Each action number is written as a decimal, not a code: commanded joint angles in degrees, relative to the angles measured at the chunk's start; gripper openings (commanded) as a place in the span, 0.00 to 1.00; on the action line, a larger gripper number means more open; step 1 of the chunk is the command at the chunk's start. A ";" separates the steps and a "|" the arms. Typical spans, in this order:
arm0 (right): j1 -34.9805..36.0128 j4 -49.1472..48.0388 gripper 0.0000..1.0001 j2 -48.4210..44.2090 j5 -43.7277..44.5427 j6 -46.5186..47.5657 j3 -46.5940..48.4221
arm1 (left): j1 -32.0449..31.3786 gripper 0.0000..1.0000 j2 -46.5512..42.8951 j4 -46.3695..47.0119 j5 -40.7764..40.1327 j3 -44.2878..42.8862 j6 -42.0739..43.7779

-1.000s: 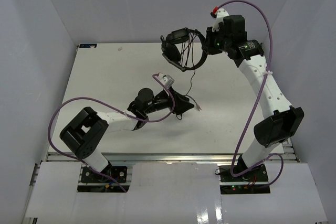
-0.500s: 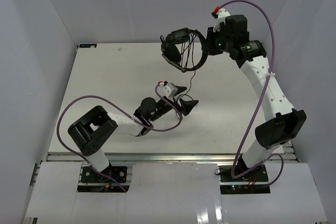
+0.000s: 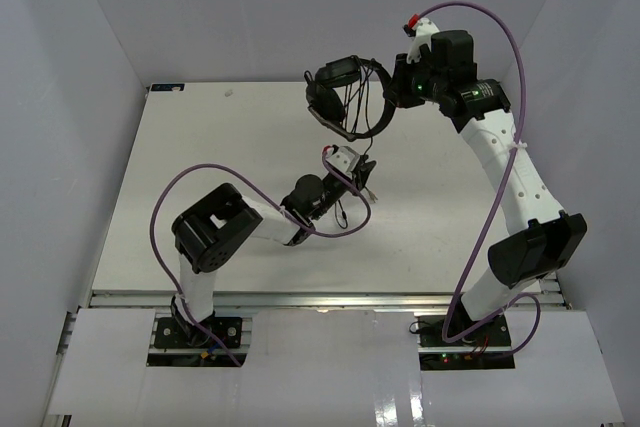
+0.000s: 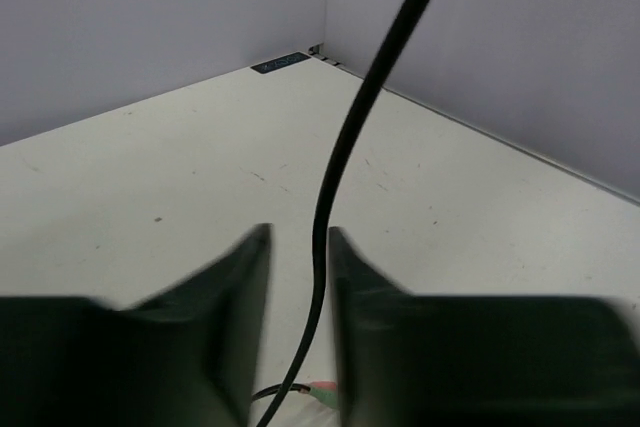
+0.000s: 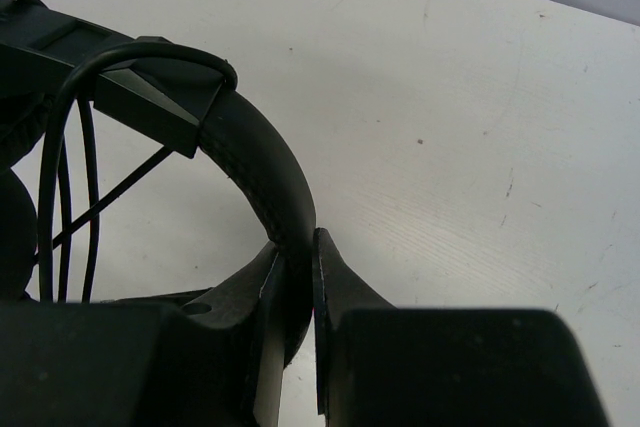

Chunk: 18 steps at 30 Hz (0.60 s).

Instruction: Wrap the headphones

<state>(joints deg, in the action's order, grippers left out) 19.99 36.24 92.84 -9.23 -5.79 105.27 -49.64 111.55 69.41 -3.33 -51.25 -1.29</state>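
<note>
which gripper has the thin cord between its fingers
The left gripper: the cord passes through the gap between its fingers. The right gripper is shut on the headband instead.

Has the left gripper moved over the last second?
Yes. The left gripper has moved away from the near edge of the table, toward its far edge.

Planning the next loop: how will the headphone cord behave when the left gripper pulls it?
Probably floppy: the cord curves loosely through the open left gripper. It looks thin and smooth, so it may slip unless pinched. It should drape from the headphones, held by the right gripper.
</note>
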 commanded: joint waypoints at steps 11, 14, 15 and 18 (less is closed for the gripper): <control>-2.06 -3.90 0.08 -1.68 -1.19 -1.10 0.00 | -0.32 0.00 -16.15 7.83 -1.63 16.22 -3.81; -2.84 -3.99 0.08 -1.09 -1.14 -1.16 0.11 | -0.28 0.00 -21.40 7.67 -0.29 20.28 -4.24; -3.03 -4.03 0.08 -0.95 -1.05 -1.11 0.06 | -0.32 0.00 -22.89 7.03 0.22 20.76 -4.57; -3.24 -4.18 0.08 -0.57 -1.16 -1.32 -0.33 | -0.28 0.00 -24.81 5.29 1.41 22.03 -4.99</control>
<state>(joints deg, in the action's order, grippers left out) 17.41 36.30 92.73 -9.17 -5.63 104.09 -49.74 91.10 74.83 -4.03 -31.11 -4.80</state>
